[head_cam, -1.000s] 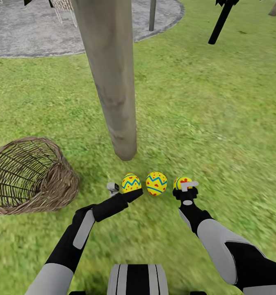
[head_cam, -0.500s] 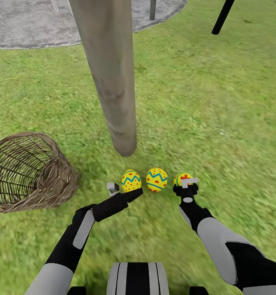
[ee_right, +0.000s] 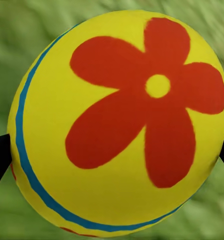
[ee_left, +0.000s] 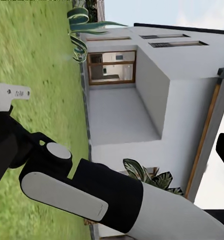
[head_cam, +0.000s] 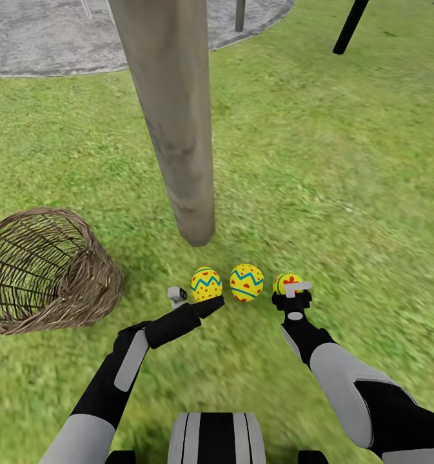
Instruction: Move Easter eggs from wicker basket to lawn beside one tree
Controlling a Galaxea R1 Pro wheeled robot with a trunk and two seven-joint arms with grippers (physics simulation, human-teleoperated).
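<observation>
While the wicker basket (head_cam: pixel 46 270) sits tipped on the lawn (head_cam: pixel 320 161) at the left, three eggs lie in a row by the tree (head_cam: pixel 175 122). The left gripper (head_cam: pixel 194 299), open, is beside the left egg (head_cam: pixel 206 284). Next comes the middle egg (head_cam: pixel 246 282). The right gripper (head_cam: pixel 293 295) squeezes the right egg (ee_right: pixel 116 125).

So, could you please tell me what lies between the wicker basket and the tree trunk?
Only bare lawn, as the head view shows. The wicker basket stands apart from the tree trunk, and the three Easter eggs lie nearer the robot, not between them.
</observation>
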